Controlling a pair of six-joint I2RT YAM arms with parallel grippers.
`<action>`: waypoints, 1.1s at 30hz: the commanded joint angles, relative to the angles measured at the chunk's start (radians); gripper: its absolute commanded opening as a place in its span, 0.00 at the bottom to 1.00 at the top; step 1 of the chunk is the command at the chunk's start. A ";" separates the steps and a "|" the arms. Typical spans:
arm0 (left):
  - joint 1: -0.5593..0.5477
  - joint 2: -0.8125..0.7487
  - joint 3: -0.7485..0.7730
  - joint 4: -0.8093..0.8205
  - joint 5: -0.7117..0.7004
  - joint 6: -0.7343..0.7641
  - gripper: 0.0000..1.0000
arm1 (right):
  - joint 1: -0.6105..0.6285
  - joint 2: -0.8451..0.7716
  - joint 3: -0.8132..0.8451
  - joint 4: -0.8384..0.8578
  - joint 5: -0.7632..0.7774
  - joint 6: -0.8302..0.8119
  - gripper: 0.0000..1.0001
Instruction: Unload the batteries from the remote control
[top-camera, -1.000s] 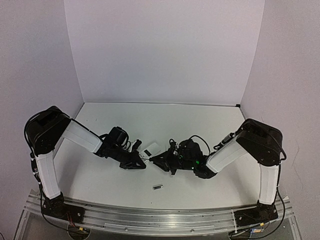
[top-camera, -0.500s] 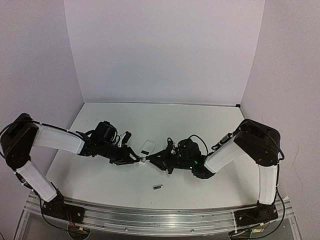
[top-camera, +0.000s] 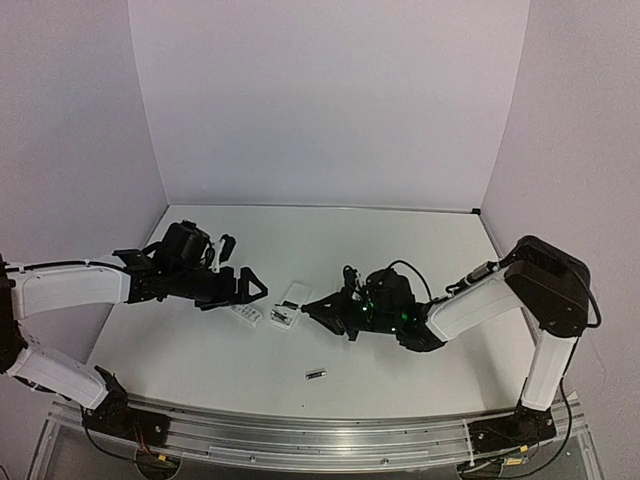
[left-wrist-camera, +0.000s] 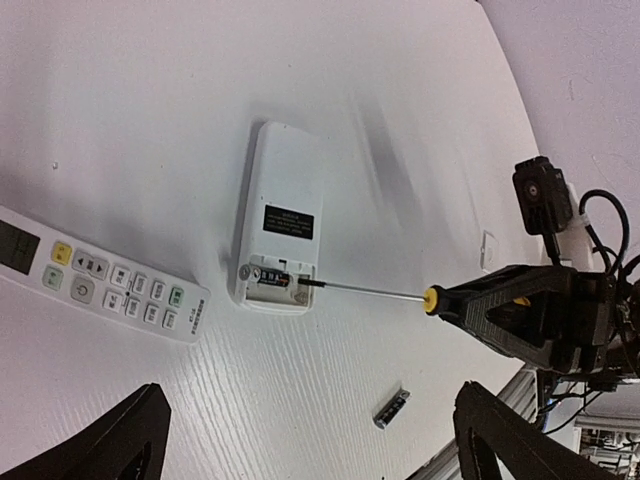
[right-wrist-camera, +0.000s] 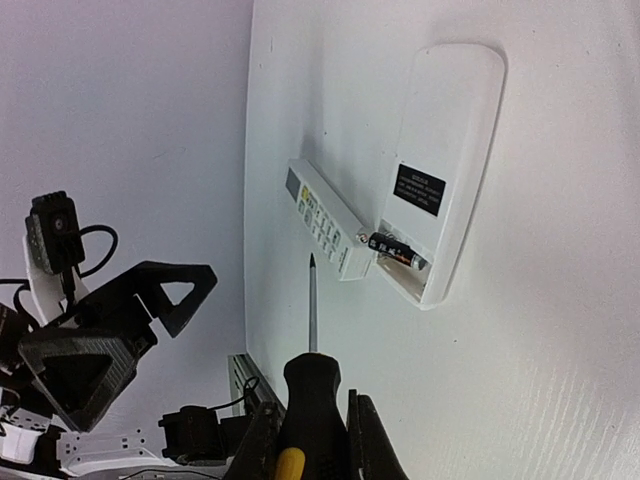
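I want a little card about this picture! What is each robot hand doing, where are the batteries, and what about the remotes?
left gripper: open, holding nothing
right gripper: shut on the screwdriver
screwdriver tip: at the open battery slot
white remote: face down, back cover off
battery in slot: one visible
loose battery: lying on the table, apart from the remotes
second remote: buttons up, beside the first
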 joint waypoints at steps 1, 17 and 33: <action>0.004 0.069 0.132 -0.054 -0.088 0.066 1.00 | 0.004 -0.109 -0.029 -0.067 0.039 -0.095 0.00; 0.004 0.484 0.424 -0.076 -0.053 0.225 1.00 | 0.004 -0.546 -0.211 -0.732 0.635 -0.471 0.03; -0.040 0.695 0.589 -0.136 -0.146 0.297 1.00 | 0.003 -0.348 -0.234 -0.639 0.606 -0.527 0.19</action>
